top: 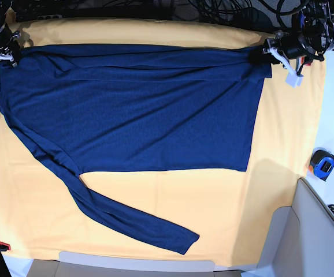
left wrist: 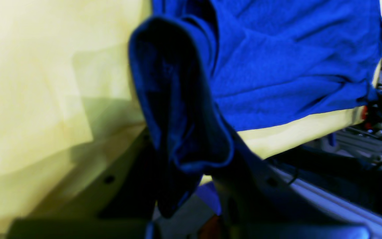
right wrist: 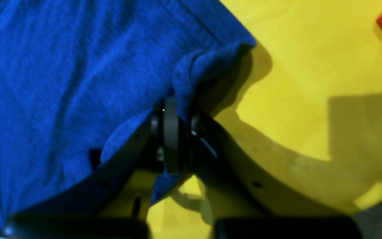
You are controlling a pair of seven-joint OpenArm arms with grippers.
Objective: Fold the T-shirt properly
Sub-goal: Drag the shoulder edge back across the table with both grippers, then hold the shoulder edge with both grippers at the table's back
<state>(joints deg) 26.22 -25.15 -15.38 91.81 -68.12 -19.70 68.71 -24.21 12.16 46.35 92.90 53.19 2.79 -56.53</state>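
Wrist views: T-shirt [right wrist: 78,66] apparently between jaws.

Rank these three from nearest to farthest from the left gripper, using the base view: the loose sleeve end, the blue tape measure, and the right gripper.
Measured from the left gripper, at the top right of the base view:
1. Blue tape measure, right edge, just off the yellow cloth.
2. Loose sleeve end of the T-shirt, bottom centre.
3. Right gripper, top left corner.

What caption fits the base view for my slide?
Both arms pinch the far corners of the T-shirt, its far edge held up over the yellow cloth, one sleeve trailing toward the near edge.
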